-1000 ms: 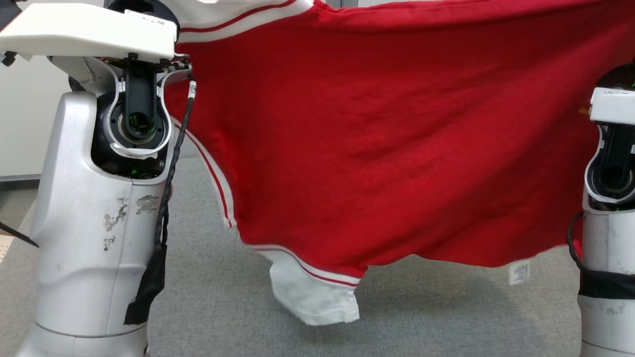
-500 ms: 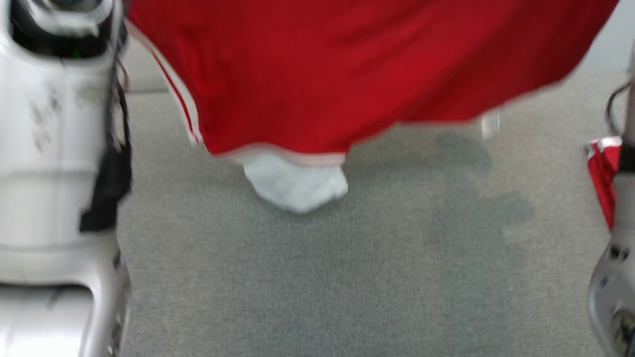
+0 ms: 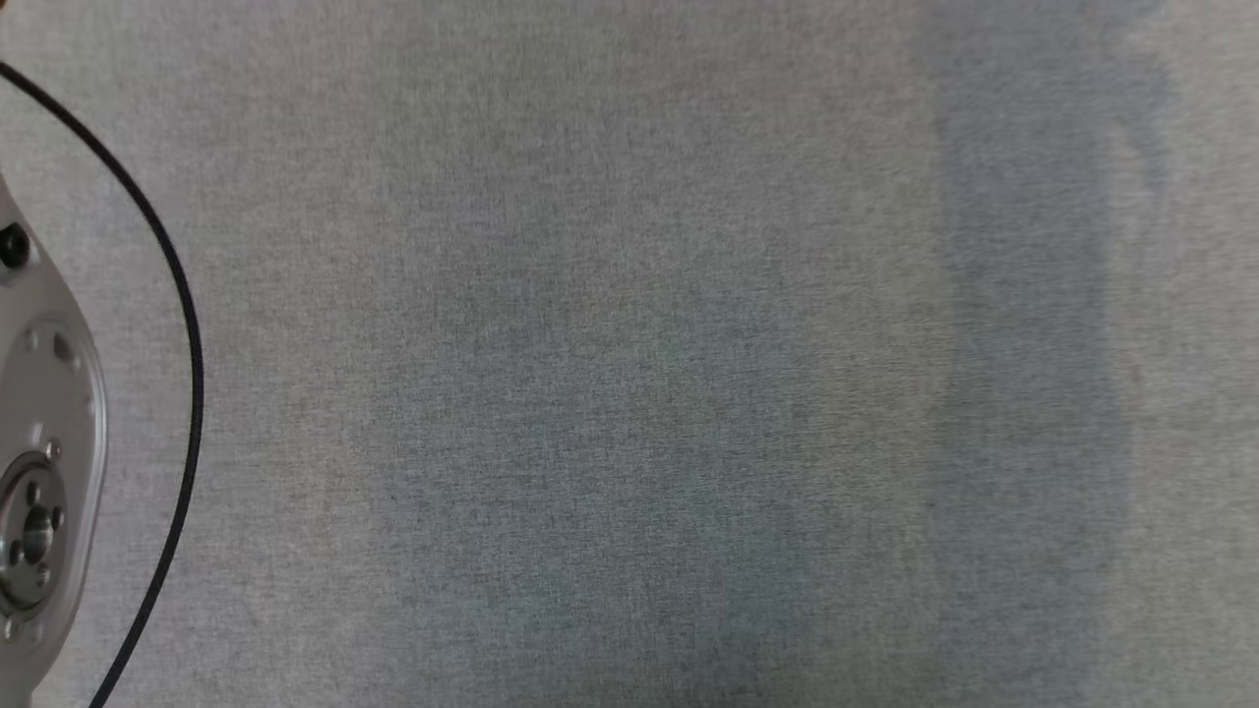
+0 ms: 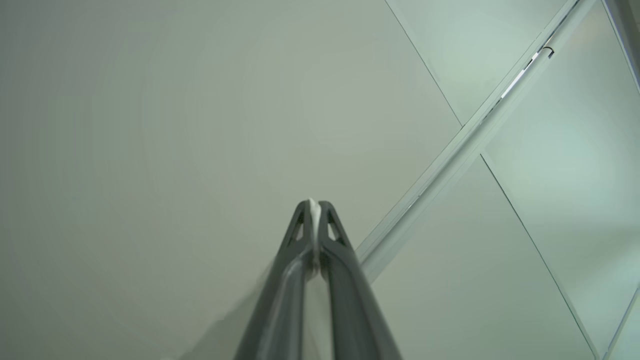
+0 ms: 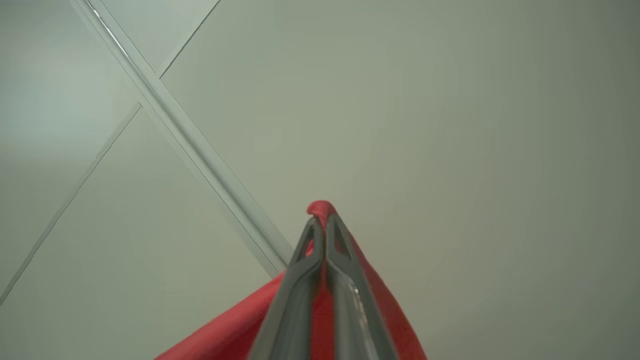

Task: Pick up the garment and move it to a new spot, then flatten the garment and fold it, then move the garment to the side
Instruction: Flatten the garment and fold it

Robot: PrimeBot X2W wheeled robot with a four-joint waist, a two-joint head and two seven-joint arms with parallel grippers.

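Garment (image 5: 230, 332) stays clamped in left and right jaws; head camera now faces grey surface (image 3: 629, 354).

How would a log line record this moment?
right gripper: shut on red garment | left gripper: shut on its white trim | head view: grey tabletop

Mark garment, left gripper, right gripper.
garment (image 5: 225, 334): right wrist view, red cloth, lower left.
left gripper (image 4: 314, 211): left wrist view, between closed fingertips.
right gripper (image 5: 324, 225): right wrist view, between closed fingertips.
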